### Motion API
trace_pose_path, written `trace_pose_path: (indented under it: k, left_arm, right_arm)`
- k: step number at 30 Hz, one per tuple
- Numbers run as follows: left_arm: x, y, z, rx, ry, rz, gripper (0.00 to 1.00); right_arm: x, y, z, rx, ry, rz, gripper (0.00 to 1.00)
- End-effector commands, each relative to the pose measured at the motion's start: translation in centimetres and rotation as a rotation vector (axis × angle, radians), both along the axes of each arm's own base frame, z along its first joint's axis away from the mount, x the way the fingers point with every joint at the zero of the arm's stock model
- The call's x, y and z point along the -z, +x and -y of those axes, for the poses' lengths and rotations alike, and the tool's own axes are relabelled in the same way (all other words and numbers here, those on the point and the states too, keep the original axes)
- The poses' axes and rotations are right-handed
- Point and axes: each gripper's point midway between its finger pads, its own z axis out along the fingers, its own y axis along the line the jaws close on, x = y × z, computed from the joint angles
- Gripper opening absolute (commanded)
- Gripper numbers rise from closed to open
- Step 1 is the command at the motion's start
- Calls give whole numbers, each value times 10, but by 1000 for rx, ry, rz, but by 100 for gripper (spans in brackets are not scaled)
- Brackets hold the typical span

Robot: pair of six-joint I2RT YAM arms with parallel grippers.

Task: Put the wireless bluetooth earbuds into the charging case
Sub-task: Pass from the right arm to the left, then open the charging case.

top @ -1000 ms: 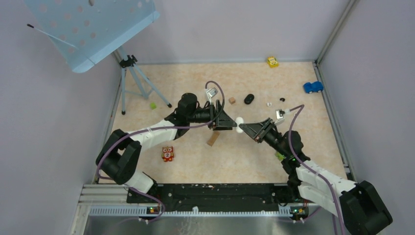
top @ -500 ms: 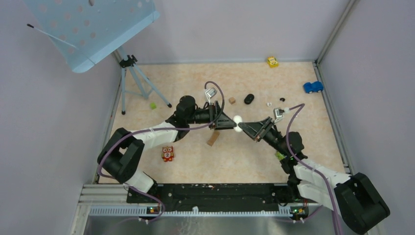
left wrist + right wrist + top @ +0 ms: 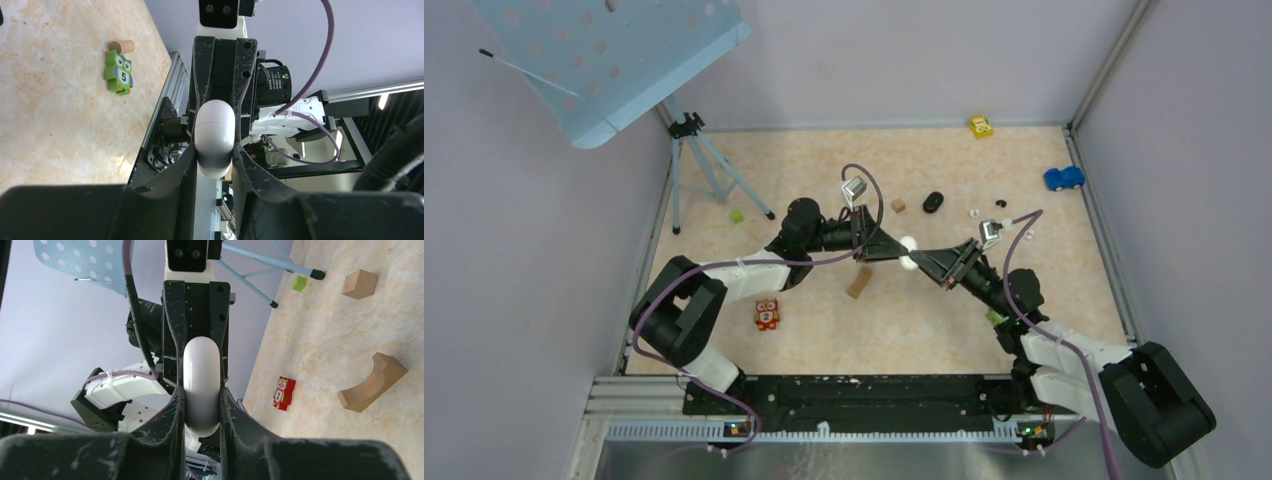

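Grip, right arm: right fingers (image 3: 176, 407) clenched on the charging case (image 3: 201, 385), one on each narrow side, with the near end of the case sunk between them.
Grip, left arm: left fingers (image 3: 186, 162) pressed against both sides of the same case from the opposite end. As far as the wrist view shows, they are grasping it too.
Case position: middle of the top view, between the two arms. From the wrist views it looks to be held clear of the bench (image 3: 754, 180).
Case long axis: in the top view roughly 12 to 6 o'clock, across the line joining the arms. No open cavity shows, so the lid looks closed.
Earbuds: white earbud (image 3: 973, 212) and black earbud (image 3: 1001, 204) lie on the bench, near each other but apart, at about 2 o'clock from the case.
Nearer arm: right, since both buds sit near its wrist at about 12 o'clock. The left arm would have to reach past the case.
Neighbours: black oval object (image 3: 933, 202) and small wooden block (image 3: 898, 205) lie at 12 to 1 o'clock from the case, and the arch block (image 3: 860, 283) at 8 o'clock.
Step, as judged: neither bud is picked up yet. The lid probably has to open first, one arm steadying the case.
Risk: a smooth rounded shell held in two grips may twist or slip.
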Motion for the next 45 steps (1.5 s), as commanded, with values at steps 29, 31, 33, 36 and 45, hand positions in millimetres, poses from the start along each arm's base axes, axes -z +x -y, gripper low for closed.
trace_pose_path:
  k: [29, 31, 33, 36, 45]
  left_arm:
    - [-41, -25, -11, 54, -163, 100, 0]
    - [-41, -25, -11, 55, -164, 99, 0]
    - [-42, -26, -11, 57, -165, 98, 0]
    - [-43, -26, -11, 58, -166, 100, 0]
    - [-44, -28, -12, 66, -166, 100, 0]
  right_arm:
    - [-6, -3, -7, -70, 110, 1, 26]
    - [-5, -2, -7, -70, 104, 2, 38]
    - [-4, -2, -7, -63, 95, -2, 48]
    - [3, 1, -7, -47, 55, -19, 56]
    - [9, 6, -6, -8, -59, -22, 61]
